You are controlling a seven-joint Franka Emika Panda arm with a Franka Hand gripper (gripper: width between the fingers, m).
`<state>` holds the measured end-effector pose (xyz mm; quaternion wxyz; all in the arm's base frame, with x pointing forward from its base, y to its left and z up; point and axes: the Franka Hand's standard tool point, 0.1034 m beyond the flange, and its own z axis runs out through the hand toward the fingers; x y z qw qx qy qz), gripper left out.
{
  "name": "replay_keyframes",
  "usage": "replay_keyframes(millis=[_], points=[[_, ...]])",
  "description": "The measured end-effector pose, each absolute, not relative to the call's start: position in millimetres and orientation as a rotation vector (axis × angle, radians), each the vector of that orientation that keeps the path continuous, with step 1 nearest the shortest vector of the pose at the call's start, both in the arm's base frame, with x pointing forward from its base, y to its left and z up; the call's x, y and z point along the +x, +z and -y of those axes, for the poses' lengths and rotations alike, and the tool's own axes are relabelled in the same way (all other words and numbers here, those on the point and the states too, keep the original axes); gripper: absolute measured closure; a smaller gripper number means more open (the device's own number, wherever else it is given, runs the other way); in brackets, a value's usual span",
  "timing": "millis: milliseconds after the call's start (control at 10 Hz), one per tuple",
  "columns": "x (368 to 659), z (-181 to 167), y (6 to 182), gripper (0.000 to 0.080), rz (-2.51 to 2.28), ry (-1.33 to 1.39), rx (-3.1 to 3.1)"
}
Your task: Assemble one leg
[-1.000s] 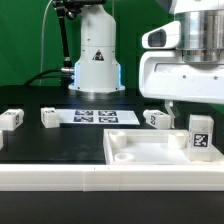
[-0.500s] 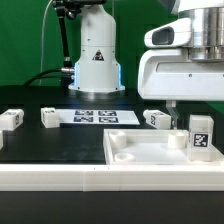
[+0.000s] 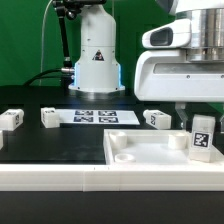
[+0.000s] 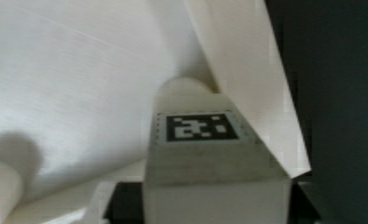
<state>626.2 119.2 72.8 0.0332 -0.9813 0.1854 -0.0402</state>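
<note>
One leg (image 3: 203,137), a small white block with a black-and-white tag, stands upright at the right end of the large white tabletop panel (image 3: 140,152). My gripper (image 3: 196,116) comes down on it from above. One finger (image 3: 180,112) shows just to the leg's left in the exterior view. In the wrist view the same leg (image 4: 207,150) fills the space between my dark pads (image 4: 124,198), which are still closing on it. The panel's white surface (image 4: 74,90) lies below.
Four more legs lie on the black table: two at the far left (image 3: 11,119), one (image 3: 50,117) beside the marker board (image 3: 95,116), and one (image 3: 157,119) behind the panel. The robot's base (image 3: 97,60) stands at the back.
My hand and the leg between its fingers have turned slightly. The other legs and the panel have not moved.
</note>
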Motion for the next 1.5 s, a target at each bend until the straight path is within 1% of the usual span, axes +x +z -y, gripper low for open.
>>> replay_keyframes(millis=[500, 800, 1500], points=[[626.2, -117.5, 72.2, 0.0506, -0.665, -0.119, -2.995], [624.6, -116.8, 71.7, 0.0506, -1.302, -0.094, -2.768], [623.0, -116.4, 70.9, 0.0506, -2.223, -0.034, -2.062]])
